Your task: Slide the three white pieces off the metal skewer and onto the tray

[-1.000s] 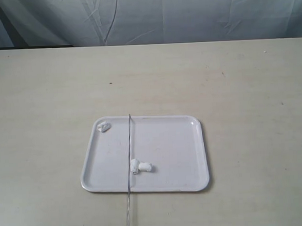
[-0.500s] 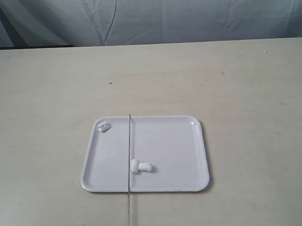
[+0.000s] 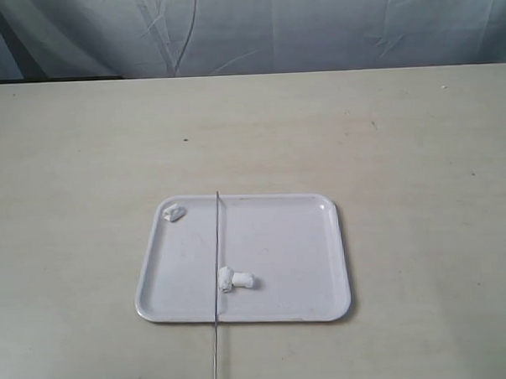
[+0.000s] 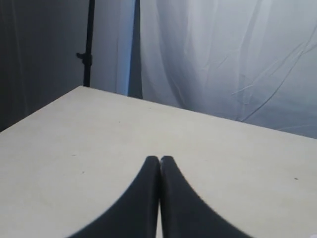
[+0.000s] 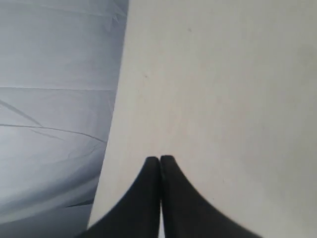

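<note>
Tray [image 3: 343,261]: flat on the table [image 3: 402,149], low rim there to keep loose bits from rolling off.
Metal skewer [image 3: 216,267]: laid across the tray from far rim to near rim, near end overhanging onto the table; apparently bare, held by nothing.
Three white pieces [image 3: 227,280]: all inside the tray.
Pair [image 3: 238,280]: side by side, just right of the skewer, the nearer one seemingly touching it.
Single piece [image 3: 175,213]: alone in the far left corner, well apart from the rod.
Left gripper [image 4: 159,159]: jaws pressed together, empty, above bare table, outside the exterior view.
Right gripper [image 5: 159,159]: likewise closed on nothing, over bare table.
Judgement: probably finished, since nothing seems threaded and both tools sit clear of the tray.
</note>
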Robot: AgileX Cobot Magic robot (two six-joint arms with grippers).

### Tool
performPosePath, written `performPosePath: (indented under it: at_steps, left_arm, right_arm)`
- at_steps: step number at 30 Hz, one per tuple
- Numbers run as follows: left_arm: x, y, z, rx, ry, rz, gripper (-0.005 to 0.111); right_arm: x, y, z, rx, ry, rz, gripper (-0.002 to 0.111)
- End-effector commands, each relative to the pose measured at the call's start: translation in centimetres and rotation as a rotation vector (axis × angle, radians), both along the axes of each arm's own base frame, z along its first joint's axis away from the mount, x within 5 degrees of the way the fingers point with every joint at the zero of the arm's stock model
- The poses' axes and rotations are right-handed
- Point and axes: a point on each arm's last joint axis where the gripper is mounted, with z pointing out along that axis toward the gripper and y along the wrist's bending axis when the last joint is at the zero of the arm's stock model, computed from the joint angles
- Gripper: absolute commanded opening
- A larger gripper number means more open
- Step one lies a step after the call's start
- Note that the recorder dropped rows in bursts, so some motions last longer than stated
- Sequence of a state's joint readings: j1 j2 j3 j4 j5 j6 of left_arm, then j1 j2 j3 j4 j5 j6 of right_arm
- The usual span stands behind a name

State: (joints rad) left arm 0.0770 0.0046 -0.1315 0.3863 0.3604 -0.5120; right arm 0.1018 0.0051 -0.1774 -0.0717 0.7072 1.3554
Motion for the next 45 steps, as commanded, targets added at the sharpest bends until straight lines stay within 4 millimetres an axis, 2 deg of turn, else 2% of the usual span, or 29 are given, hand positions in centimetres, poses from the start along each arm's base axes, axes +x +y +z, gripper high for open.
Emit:
performPosePath:
  at_steps: [1, 4, 5, 8, 10, 13, 15, 17, 29, 31, 32, 34, 38, 45]
  left_arm:
    - [0.7, -0.7, -0.8, -0.001, -0.136, -0.085, 0.0]
    - [0.9, -1.1, -1.6, -0.006, -0.186, -0.123, 0.0]
    - [0.9, -1.1, -1.4, -0.013, -0.206, -0.13, 0.0]
    - [1.0, -1.0, -1.9, 0.014, -0.144, -0.115, 0.0]
    - [1.0, -1.0, -2.1, 0.04, -0.119, -0.125, 0.0]
    - [1.0, -1.3, -2.7, 0.082, -0.047, -0.162, 0.0]
    - [0.9, -1.6, -3.3, 0.132, 0.02, -0.204, 0.0]
    - [0.9, -1.8, -3.5, 0.145, 0.042, -0.22, 0.0]
    - [0.9, -1.2, -3.6, 0.07, 0.046, -0.151, 0.0]
    - [0.9, -1.2, -3.6, 0.076, 0.047, -0.151, 0.0]
    - [0.9, -1.2, -3.6, 0.079, 0.047, -0.15, 0.0]
    - [0.9, -1.2, -3.6, 0.095, 0.049, -0.151, 0.0]
    - [0.9, -1.1, -3.6, 0.1, 0.051, -0.141, 0.0]
    - [0.8, -0.9, -3.6, 0.08, 0.049, -0.097, 0.0]
  right_arm:
    - [0.4, -0.3, 1.2, -0.326, -0.151, 0.049, -0.001]
    - [0.5, -0.3, 1.2, -0.502, -0.148, 0.085, -0.001]
    - [0.5, -0.2, 1.2, -0.618, -0.146, 0.123, -0.001]
    - [0.5, -0.2, 1.4, -0.844, -0.15, 0.189, -0.001]
    - [0.6, -0.2, 0.8, -0.925, -0.123, 0.223, -0.001]
    - [1.0, -0.1, -1.5, -0.89, -0.074, 0.254, -0.001]
    - [1.1, -0.1, -3.8, -0.86, -0.016, 0.283, -0.001]
    - [1.3, -0.1, -3.6, -0.949, -0.051, 0.309, -0.001]
    - [1.4, -0.1, -3.4, -0.979, -0.08, 0.316, -0.001]
    - [1.5, -0.1, -3.0, -1.051, -0.128, 0.343, -0.001]
    - [1.6, -0.4, -2.7, -1.225, -0.135, 0.367, -0.001]
    - [1.5, -0.6, -2.9, -1.312, -0.114, 0.411, -0.001]
    - [1.6, -0.3, -2.8, -1.232, -0.152, 0.4, -0.001]
    - [1.6, -0.4, -2.9, -1.275, -0.139, 0.41, -0.001]
